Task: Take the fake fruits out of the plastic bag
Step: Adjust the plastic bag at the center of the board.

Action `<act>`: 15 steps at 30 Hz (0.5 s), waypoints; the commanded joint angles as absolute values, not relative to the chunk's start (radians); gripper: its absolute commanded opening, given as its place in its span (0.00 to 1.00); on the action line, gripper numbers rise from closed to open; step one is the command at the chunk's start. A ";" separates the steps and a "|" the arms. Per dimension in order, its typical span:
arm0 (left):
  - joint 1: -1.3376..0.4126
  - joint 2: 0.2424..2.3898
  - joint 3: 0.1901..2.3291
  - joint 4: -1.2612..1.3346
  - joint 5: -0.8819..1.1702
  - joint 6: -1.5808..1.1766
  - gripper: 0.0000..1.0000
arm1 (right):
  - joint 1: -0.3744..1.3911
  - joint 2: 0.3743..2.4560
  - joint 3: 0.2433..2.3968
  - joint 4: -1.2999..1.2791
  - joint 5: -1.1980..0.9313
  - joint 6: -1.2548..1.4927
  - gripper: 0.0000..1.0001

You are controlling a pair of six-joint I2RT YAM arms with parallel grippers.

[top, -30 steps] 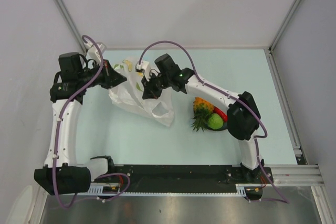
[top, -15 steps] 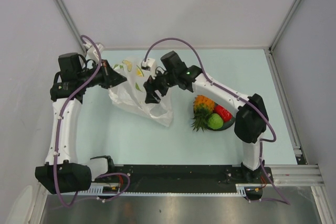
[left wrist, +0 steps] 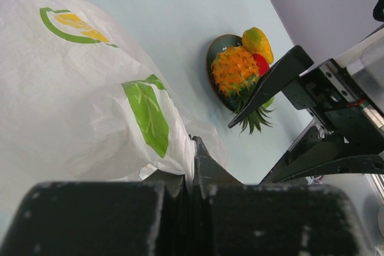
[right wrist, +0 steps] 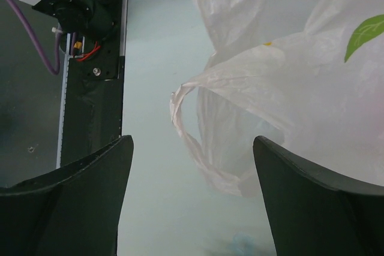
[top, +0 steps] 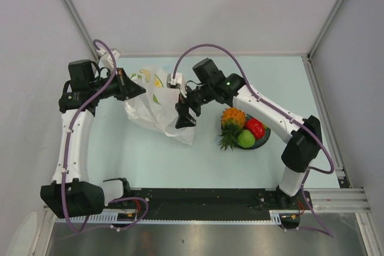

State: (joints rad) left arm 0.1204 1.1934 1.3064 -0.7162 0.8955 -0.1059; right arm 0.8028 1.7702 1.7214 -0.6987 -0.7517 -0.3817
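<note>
Step, as I read it: emptying the plastic bag, which hangs from the left tool above the tabletop. Pineapple, green fruit & red pepper sit on the dark plate to its right; mango is there too. Can't tell if anything's left inside. Left tool is clamped on the bag's edge. Right tool is spread wide, holding nothing, over the handle loop. Next, prob: drop onto the loop & pinch the thin film w/o slipping.

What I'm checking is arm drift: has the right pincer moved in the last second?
Yes. The right pincer has shifted down and to the right in the top view, ending closer to the dark plate.
</note>
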 commanded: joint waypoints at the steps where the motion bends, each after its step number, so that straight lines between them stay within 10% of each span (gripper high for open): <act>1: 0.130 1.190 1.316 -0.680 0.927 -0.124 0.00 | 0.822 1.798 1.715 -0.715 -0.784 -0.429 0.85; 12: 0.133 1.190 1.299 -0.684 0.930 -0.126 0.00 | 0.920 1.879 1.666 -0.640 -0.696 -0.465 0.74; 15: 0.133 1.184 1.299 -0.703 0.925 -0.110 0.00 | 0.923 1.902 1.666 -0.580 -0.655 -0.425 0.58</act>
State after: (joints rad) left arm 0.1211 1.1934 1.3041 -0.7116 0.8978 -0.1089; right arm 0.9226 1.8744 1.6653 -0.6758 -0.7124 -0.4465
